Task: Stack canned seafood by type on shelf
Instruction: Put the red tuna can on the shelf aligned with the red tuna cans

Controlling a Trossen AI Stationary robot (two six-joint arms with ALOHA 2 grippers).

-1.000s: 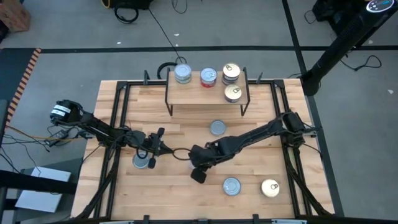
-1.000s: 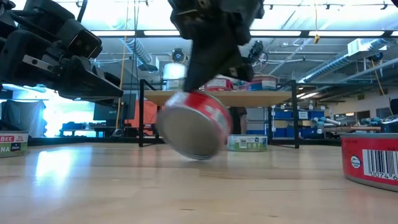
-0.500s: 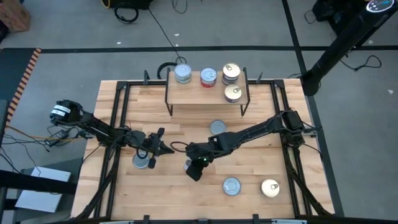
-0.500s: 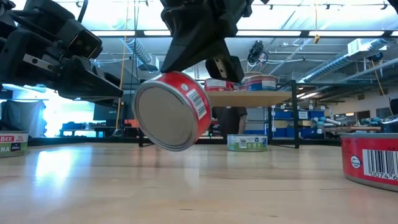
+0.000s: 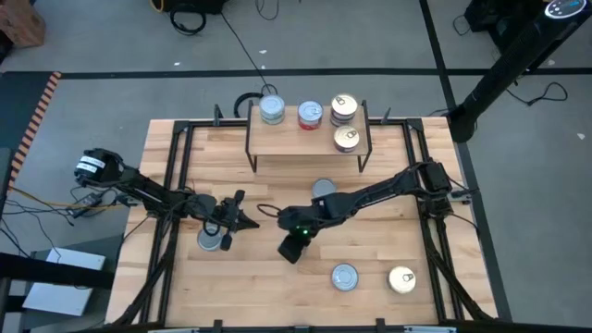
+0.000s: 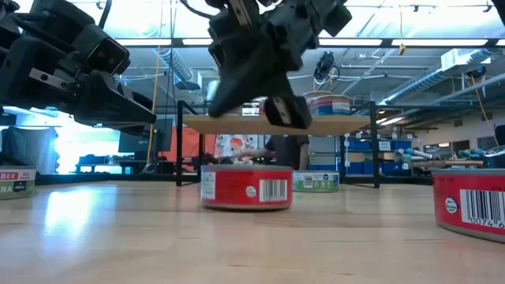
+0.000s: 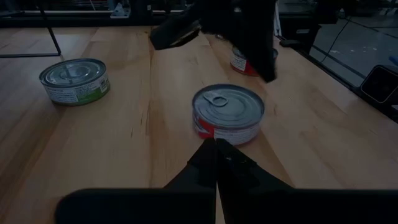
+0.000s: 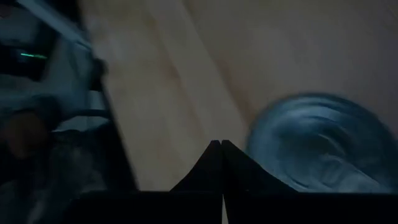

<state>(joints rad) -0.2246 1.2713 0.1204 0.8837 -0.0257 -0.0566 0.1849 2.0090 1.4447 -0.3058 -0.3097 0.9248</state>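
Low view: red tin (image 6: 245,188) now flat on table, no longer tipped up on edge.
R gripper (image 6: 278,112) hangs just above it, fingers pinched shut, holding nothing. L gripper (image 5: 242,220) shut too, empty, waiting at 9 o'clock of tin. Shelf (image 5: 305,137) at 12 o'clock holds several tins; this one prob. needs a fresh grasp before stacking w/ the red-topped tin (image 5: 310,114).
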